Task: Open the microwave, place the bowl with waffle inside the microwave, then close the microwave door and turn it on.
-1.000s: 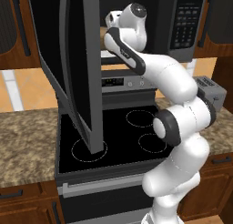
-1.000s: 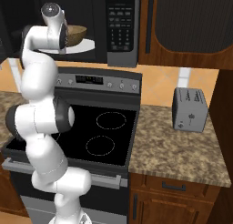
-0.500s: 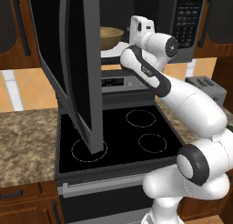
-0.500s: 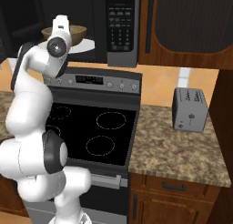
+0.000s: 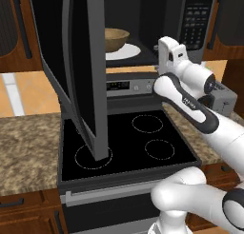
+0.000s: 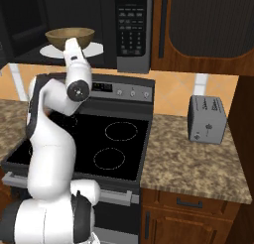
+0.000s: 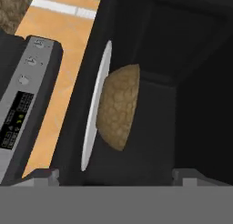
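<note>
The microwave [image 5: 200,14] hangs above the stove. The microwave door [image 5: 81,71] is swung wide open to the left. Inside, the tan bowl [image 5: 114,38] rests on the white round plate [image 5: 125,52]; the waffle cannot be made out. From the right base view the bowl [image 6: 57,37] shows in the open cavity beside the keypad [image 6: 131,25]. My gripper [image 5: 162,50] hovers just outside the cavity, right of the bowl, open and holding nothing. In the hand view the gripper [image 7: 117,175] faces the bowl [image 7: 119,107] and plate [image 7: 95,109], fingertips [image 7: 45,175] wide apart.
The black-topped stove [image 5: 128,142] lies under the arm, with its control panel [image 6: 119,89] behind. A grey toaster [image 6: 207,120] stands on the granite counter [image 6: 188,163] to the right. Wooden cabinets flank the microwave. The open door juts out over the stove's left side.
My hand has drawn back out of the microwave, moving right and down, away from the bowl. The bowl stays on the plate. The jaws stay open.
</note>
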